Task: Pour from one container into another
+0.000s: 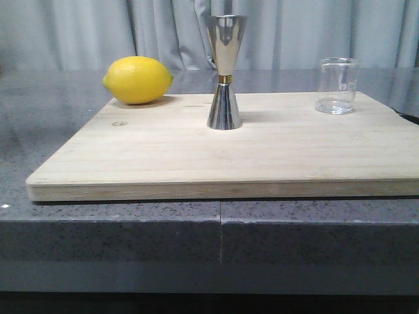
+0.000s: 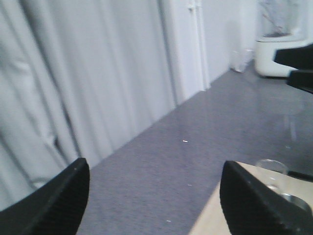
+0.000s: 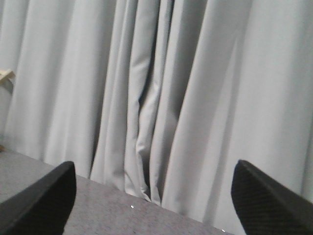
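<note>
Beaker, small, clear, faintly marked, upright beyond left claw, well apart from gold-banded steel jigger, both claws spread, right claw empty.

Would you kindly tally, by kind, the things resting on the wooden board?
Lemon: 1
Jigger: 1
Beaker: 1
Total: 3

lemon: bright yellow
jigger: shiny steel, thin gold band
beaker: clear glass
board: pale wood grain
desk: speckled grey
</note>
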